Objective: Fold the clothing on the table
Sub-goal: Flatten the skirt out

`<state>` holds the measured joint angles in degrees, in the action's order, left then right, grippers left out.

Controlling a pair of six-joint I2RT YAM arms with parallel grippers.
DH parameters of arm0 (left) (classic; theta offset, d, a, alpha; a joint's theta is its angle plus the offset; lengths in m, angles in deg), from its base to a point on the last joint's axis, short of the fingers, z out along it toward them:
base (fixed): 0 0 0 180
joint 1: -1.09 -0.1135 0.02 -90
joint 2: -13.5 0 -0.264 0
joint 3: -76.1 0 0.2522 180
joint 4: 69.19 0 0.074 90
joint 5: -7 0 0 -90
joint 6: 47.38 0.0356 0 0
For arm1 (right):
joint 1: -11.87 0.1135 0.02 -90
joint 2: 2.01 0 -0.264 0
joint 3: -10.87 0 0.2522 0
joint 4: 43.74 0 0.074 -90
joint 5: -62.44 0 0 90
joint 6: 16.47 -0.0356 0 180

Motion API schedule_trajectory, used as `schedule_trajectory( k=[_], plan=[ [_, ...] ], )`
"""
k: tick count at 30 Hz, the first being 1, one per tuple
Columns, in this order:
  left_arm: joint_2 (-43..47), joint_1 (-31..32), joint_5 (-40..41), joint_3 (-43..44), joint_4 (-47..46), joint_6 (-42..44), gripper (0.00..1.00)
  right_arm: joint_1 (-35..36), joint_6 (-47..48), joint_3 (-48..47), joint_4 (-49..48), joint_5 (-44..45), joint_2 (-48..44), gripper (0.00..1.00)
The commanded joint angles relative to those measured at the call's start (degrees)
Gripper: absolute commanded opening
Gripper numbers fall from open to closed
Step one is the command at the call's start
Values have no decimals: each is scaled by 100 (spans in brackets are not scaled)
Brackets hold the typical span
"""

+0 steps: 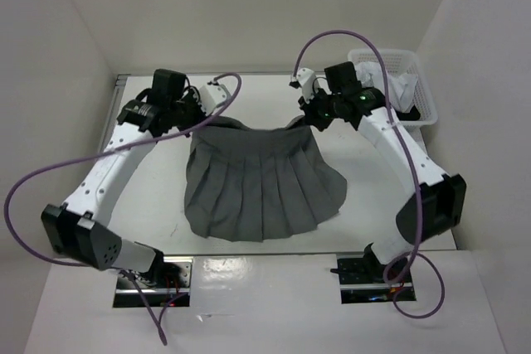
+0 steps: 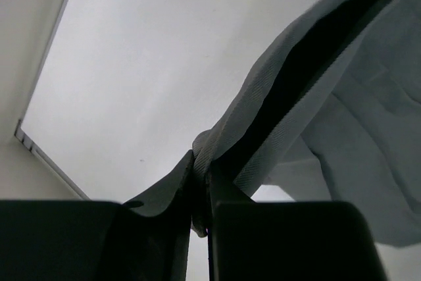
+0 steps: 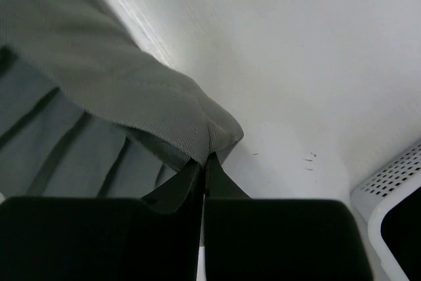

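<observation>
left pincer (image 2: pixel 200 192) fills the bottom of the left wrist view. its black fingers are pressed together on one corner of the waistband of the dark grey pleated skirt (image 1: pixel 261 184), with fabric pinched in the slit between them. the band runs off toward the upper right of that frame, and the dark inside shows between its two layers. right pincer (image 3: pixel 204 170) sits likewise at the bottom of the right wrist view, fingers closed tight on the other waistband corner. there the ribbed band goes off to the upper left, with pleats at lower left. in the top view the skirt is in the centre of the white counter (image 1: pixel 158 196), waistband toward the top of the frame, strung between the two pincers and held up off the surface there. the hem is fanned out toward the bottom of the frame and lies on the counter, with its lower right part bulging out to the right. left arm comes in from lower left, right arm from lower right. white basket (image 1: pixel 425 109) is in the upper right, just beside the right wrist, with white cloth (image 1: pixel 404 87) and something black in it. purple cables (image 1: pixel 37 180) loop off both arms. metal rail (image 2: pixel 39 153) runs along the counter edge at the left of the left wrist view.
</observation>
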<state>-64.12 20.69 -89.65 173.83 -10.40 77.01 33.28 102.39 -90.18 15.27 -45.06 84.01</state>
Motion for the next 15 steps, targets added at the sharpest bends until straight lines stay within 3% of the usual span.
schedule_trajectory(
  k=[1,5,8,11,14,15],
  plan=[
    [-496,-621,-46,41,-933,-116,15,-163,32,10,-842,326,361,0],
    [-1455,-1141,-230,286,-1093,-442,17,-313,84,-341,-896,431,1223,0],
    [-2255,-1335,-231,629,-1093,-653,23,-383,84,-595,-957,519,1856,0],
    [-3001,-1475,-231,911,-1164,-864,50,-383,32,-930,-1071,650,2418,0],
    [-3345,-1529,-284,1139,-1374,-1153,84,-383,-152,-1316,-1141,809,2955,0],
    [-3347,-1581,-345,1201,-1505,-1319,95,-383,-301,-1544,-1211,922,3199,8]
  ],
)
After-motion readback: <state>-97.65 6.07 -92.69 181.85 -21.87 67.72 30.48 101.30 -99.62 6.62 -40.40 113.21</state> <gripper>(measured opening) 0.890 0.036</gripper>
